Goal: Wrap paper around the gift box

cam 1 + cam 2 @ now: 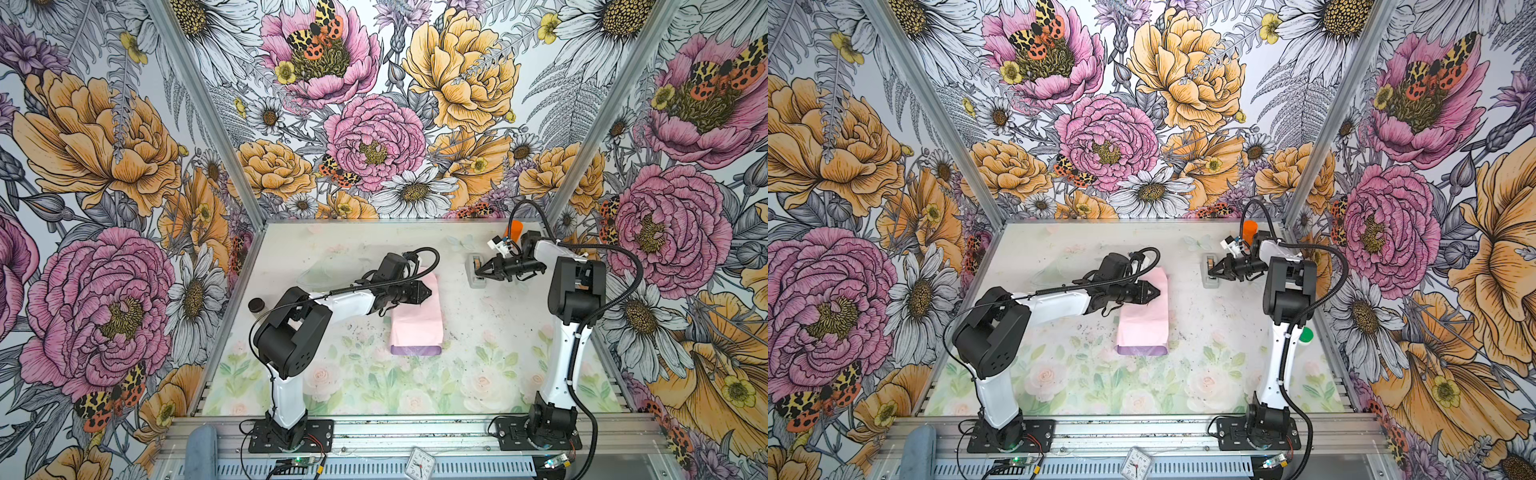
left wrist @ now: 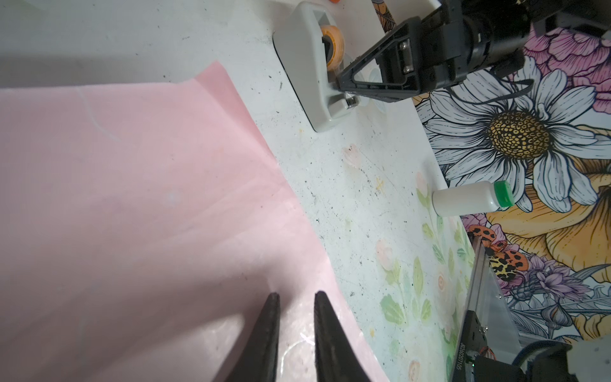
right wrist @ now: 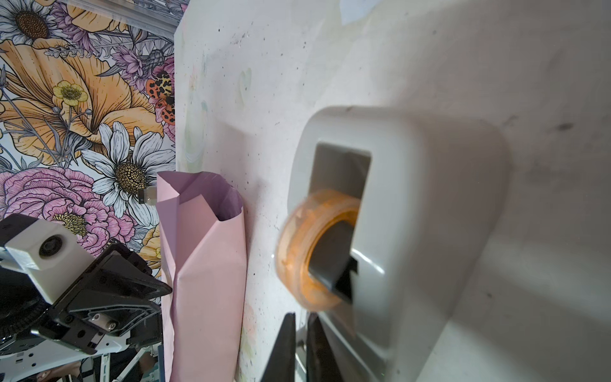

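The paper [image 1: 415,324] — pink, folded into a tube — lies on the table [image 1: 465,332].

Grey tape dispenser [image 1: 478,284] with orange roll, far right on floral table [image 1: 478,332]; white green-capped bottle [image 2: 469,198] near right wall; dark puck [image 1: 256,306] left; small clock [image 1: 419,463] at front rail.

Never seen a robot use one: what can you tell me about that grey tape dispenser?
The tape dispenser is a light-grey plastic block with rounded corners and a rectangular opening. A roll of clear tape on an orange core sits there on a dark hub. A metal cutter is at one end. It stands flat on the table, apart from the pink paper. The right gripper, jaws shut, has its tips at the cutter end; whether they pinch tape is unclear.
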